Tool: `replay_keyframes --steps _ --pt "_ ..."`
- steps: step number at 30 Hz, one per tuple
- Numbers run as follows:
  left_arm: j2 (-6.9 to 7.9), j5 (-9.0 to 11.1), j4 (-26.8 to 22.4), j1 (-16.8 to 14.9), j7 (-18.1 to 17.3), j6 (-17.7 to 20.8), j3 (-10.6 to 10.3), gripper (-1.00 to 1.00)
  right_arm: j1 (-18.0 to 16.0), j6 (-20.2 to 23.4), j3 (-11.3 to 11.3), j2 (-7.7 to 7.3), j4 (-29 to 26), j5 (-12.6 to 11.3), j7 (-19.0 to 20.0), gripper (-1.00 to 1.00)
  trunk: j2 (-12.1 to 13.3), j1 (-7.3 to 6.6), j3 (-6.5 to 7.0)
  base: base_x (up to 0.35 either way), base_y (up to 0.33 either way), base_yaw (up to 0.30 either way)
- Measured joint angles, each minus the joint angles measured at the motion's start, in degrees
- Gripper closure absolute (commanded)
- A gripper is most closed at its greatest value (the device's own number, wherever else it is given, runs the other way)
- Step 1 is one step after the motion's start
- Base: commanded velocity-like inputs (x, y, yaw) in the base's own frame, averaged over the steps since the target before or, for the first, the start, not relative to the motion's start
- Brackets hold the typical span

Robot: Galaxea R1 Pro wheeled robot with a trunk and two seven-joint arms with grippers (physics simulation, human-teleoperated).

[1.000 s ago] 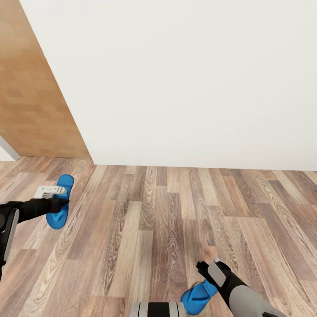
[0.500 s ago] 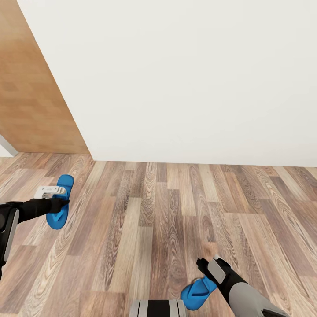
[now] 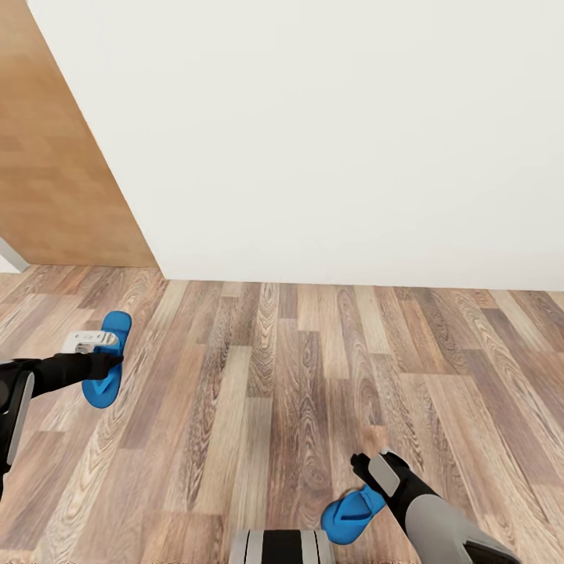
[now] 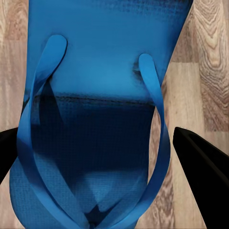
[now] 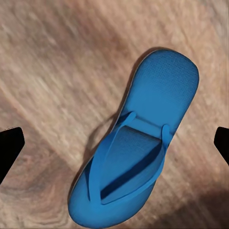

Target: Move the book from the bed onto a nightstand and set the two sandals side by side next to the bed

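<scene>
Both bright blue flat flip-flops (image 4: 95, 119) (image 5: 136, 148) centred between spread claw (image 3: 106, 364) (image 3: 368, 470) fingertips, left one held, right one apparently ungripped. Well apart, only the right one on wood-plank floor (image 3: 266, 407). Pairing not done.

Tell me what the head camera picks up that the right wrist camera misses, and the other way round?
Head view alone: the white wall, a tan wood panel, the left pincer at a second blue sandal, and the grey right forearm. Right wrist view alone: a close look at the sandal's toe straps and its shadow on the boards, with the black fingertips set wide apart either side. Both share the sandal near the right pincer and the wood-plank floor.
</scene>
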Motion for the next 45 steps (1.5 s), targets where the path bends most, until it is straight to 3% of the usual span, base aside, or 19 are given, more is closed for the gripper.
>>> replay_keyframes --steps 4,15,32,38,45 --pt "-0.02 0.02 0.0 0.01 0.0 0.0 0.0 1.0 -0.04 0.0 -0.03 -0.03 0.06 0.0 -0.11 -1.0 -0.02 0.02 -0.23 0.0 0.0 0.0" --pt "-0.05 0.0 0.01 0.01 0.0 0.0 0.0 1.0 -0.05 0.01 -0.09 -0.03 0.0 0.0 -0.2 -1.0 -0.16 0.31 -2.66 0.0 0.0 0.0" --pt "-0.06 0.01 0.0 0.01 0.0 0.0 0.0 1.0 -1.12 0.09 -0.16 0.46 0.2 -0.02 -0.18 -1.0 -0.16 0.3 -2.67 0.0 0.0 0.0" --pt "-0.06 -0.01 0.0 0.01 0.0 0.0 0.0 1.0 -1.55 0.09 -0.17 0.73 0.32 -0.08 -0.23 -1.0 -0.24 0.46 -3.99 0.0 0.0 0.0" --pt "-0.06 0.01 0.0 0.01 0.0 0.0 0.0 1.0 -2.07 0.09 -0.15 0.87 0.3 -0.05 -0.25 -1.0 -0.25 0.46 -4.0 0.0 0.0 0.0"
